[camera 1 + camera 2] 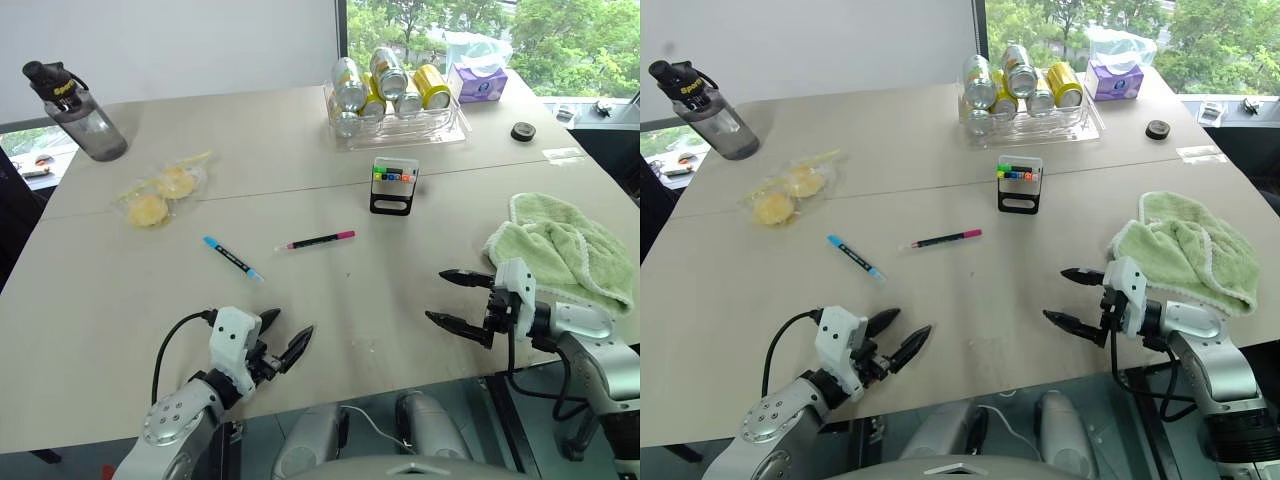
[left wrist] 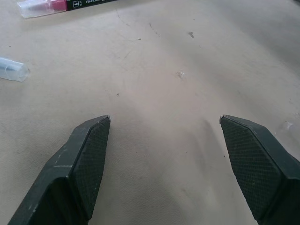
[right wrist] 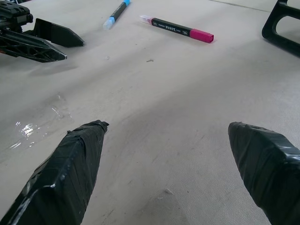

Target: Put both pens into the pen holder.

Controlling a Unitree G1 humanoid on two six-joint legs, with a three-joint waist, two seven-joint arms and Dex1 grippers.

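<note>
Both pens lie flat on the surface [image 1: 120, 290], unheld — the blue-capped pen [image 1: 232, 258] at about ten o'clock from the centre, the pink-capped pen [image 1: 316, 241] just beside it toward twelve. The pen holder [image 1: 394, 185] stands upright at one o'clock, well apart from both. Left tool [image 1: 286, 340] at seven o'clock and right tool [image 1: 448, 296] at four — fingers spread wide, gripping nothing.

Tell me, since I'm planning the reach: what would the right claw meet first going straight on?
Probably the pink pen: the open right claw points across bare table toward it, though depth is uncertain.
</note>
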